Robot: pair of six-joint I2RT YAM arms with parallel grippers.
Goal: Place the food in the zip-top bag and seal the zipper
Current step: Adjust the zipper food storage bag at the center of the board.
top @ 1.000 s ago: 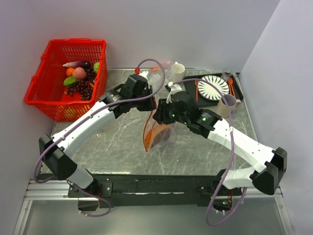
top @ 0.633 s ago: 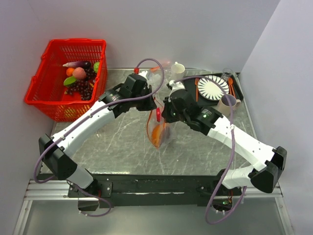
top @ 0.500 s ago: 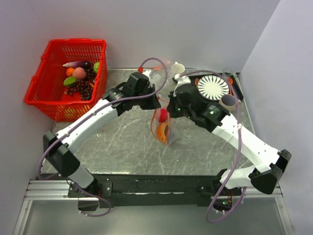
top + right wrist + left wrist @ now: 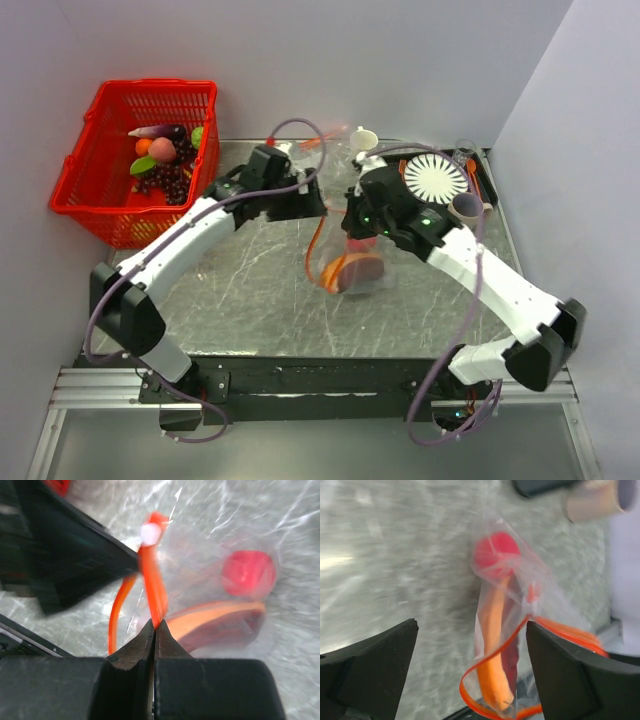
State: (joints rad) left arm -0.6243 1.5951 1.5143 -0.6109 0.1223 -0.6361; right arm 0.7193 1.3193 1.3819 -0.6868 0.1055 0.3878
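Hanging from the right claw (image 4: 154, 630), the zip-top bag (image 4: 355, 268) sits low over the middle of the table (image 4: 240, 290), with the red round fruit (image 4: 496, 552) and the orange-brown curved piece (image 4: 492, 645) inside it. That claw is pinched tight on the zipper (image 4: 154, 592), which loops slack below it. The left claw (image 4: 470, 625) stands wide open just beside the strip, gripping nothing, the bag showing between its fingers

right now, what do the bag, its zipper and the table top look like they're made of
Bag: thin clear plastic film, glossy; it crinkles and the food shows through.
Zipper: stiffer orange-red plastic, smooth; it holds a ribbon-like curve.
Table: grey veined surface with a sheen; stone or laminate, cannot tell.
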